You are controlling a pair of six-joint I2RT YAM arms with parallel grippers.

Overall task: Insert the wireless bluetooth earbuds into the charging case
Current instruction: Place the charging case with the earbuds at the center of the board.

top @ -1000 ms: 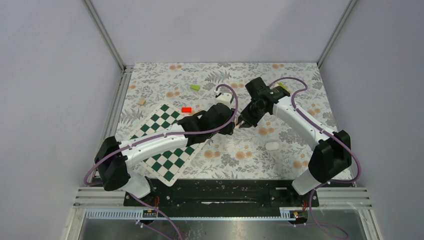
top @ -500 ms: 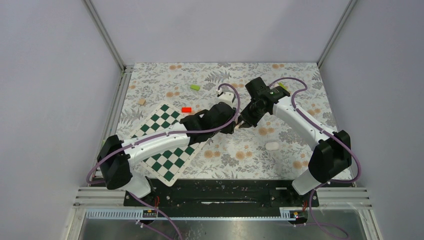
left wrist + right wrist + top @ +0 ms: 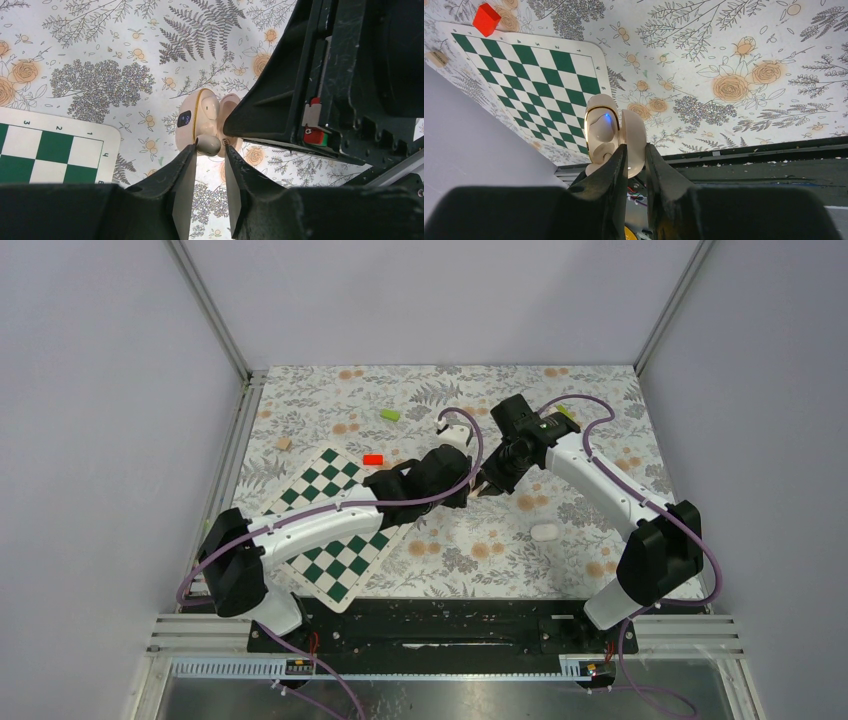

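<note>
Right pincer (image 3: 636,156) clamps the open charging case (image 3: 601,127) by its lid at mid-frame, while the left pincer (image 3: 210,152), narrowed on an earbud (image 3: 209,144), holds it at the case's mouth: insertion seems in hand, next needing fine alignment and a gentle press.

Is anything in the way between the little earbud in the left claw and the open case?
Nothing visible does. The left gripper pinches the earbud right at the edge of the open charging case, with no gap showing between them. The right gripper holds the case by its lid, beside the opening.
</note>
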